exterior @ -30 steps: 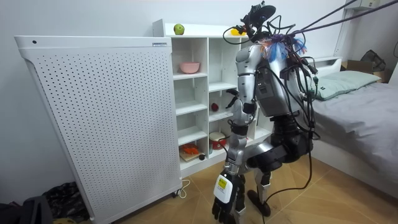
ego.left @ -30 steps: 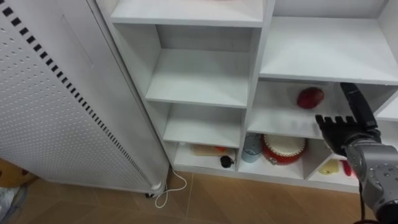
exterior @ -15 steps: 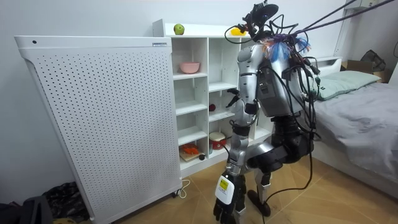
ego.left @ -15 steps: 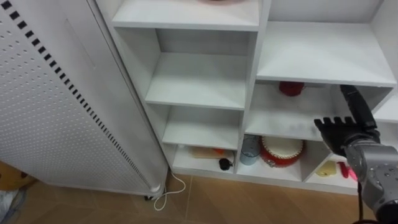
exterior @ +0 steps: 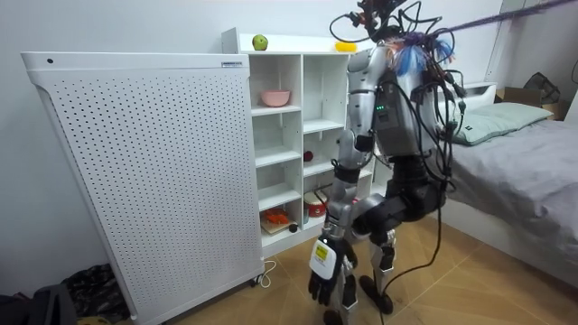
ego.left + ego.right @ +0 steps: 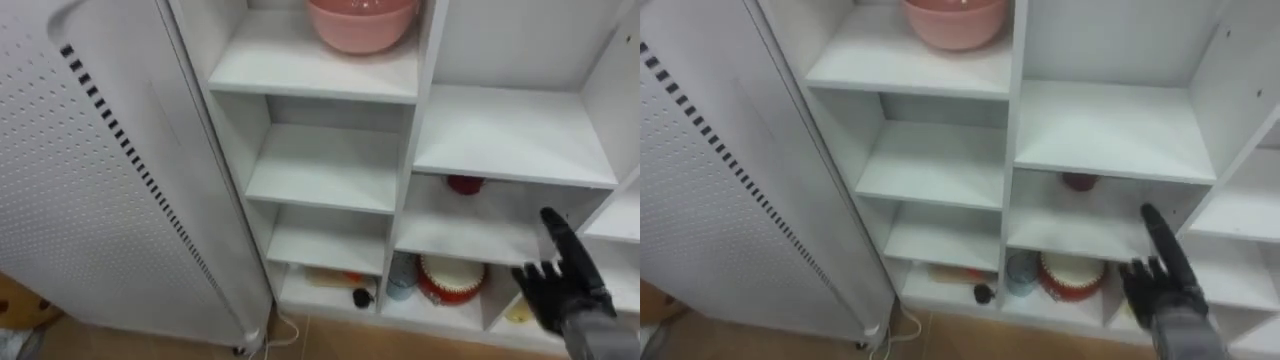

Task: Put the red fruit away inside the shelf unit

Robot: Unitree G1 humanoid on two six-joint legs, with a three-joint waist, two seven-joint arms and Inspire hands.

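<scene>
At the lower right of the eye views, your right hand (image 6: 562, 290) is holding its fingers (image 6: 556, 236) straight and spread, gripping nothing, in front of the middle column of the closet (image 6: 418, 110). A red fruit (image 6: 465, 184) is sitting up and to the left of that hand, apart from it, at the back of a shelf in the same column, its top hidden by the board above. One shelf lower, a round red-and-white container (image 6: 450, 278) is standing just beside a blue cup (image 6: 403, 275). A pink bowl (image 6: 362, 20) is resting high in the left column. In the room view, a green fruit (image 5: 260, 42) and a yellow fruit (image 5: 343, 46) are lying on the closet's top. Your left hand (image 5: 328, 280) is hanging low beside the legs, fingers relaxed and holding nothing. You are standing with bent knees facing the closet, a white perforated panel (image 6: 80, 180) on your left.
</scene>
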